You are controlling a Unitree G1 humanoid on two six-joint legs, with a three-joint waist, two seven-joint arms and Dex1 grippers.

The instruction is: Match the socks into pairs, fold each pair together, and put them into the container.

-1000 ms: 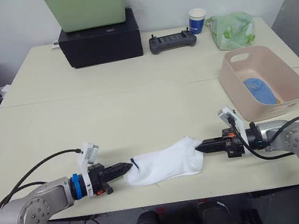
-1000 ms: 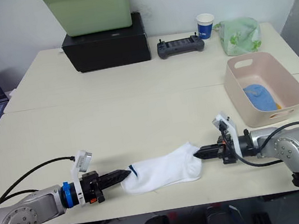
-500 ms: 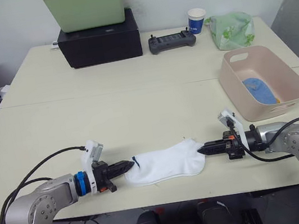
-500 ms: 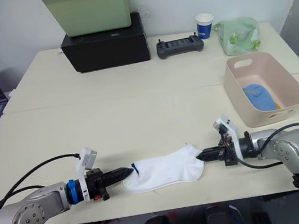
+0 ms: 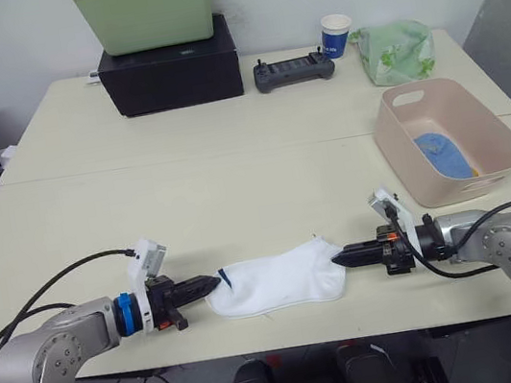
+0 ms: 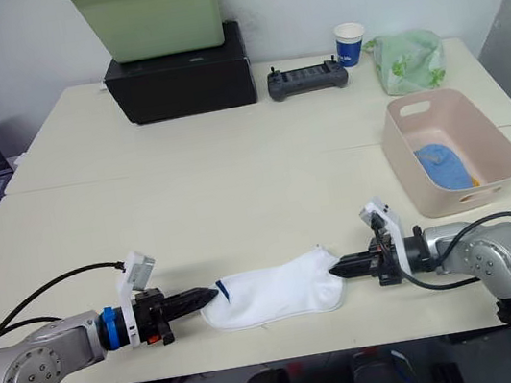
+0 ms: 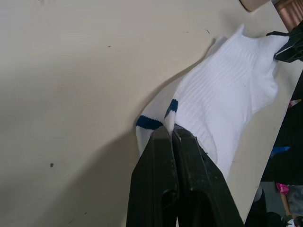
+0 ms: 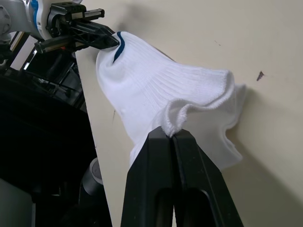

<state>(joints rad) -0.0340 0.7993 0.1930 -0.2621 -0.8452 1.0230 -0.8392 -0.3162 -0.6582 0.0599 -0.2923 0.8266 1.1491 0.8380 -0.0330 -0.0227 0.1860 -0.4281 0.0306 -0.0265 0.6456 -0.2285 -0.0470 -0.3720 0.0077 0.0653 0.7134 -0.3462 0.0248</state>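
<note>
Your left claw [image 5: 213, 281] is pressed together on one end of the white sock [image 5: 274, 279], at the edge with the dark blue mark [image 7: 172, 106]; the left wrist view shows its two black fingers [image 7: 163, 156] closed tight with the fabric caught at their tips. Your right claw [image 5: 338, 257] is likewise pinching the opposite end, where the right wrist view shows a curled hem gripped between the fingertips [image 8: 168, 142]. The sock lies stretched between your two claws near the front edge of the table [image 5: 186, 183], its gripped ends lifted a little off the surface, with slight bunching at the right end.

The pale pink tub [image 5: 479, 132] sits well apart on your right, further back on the table. Inside it you can see a light blue sock [image 5: 441, 153] with a sliver of mustard-orange just showing at its near edge.

At the back of the table stand a black box [image 5: 170, 67] with a light green bin [image 5: 144, 10] on top, a game controller [image 5: 293, 71], a paper cup [image 5: 338, 34] and a leaf-print cloth [image 5: 396, 51].
</note>
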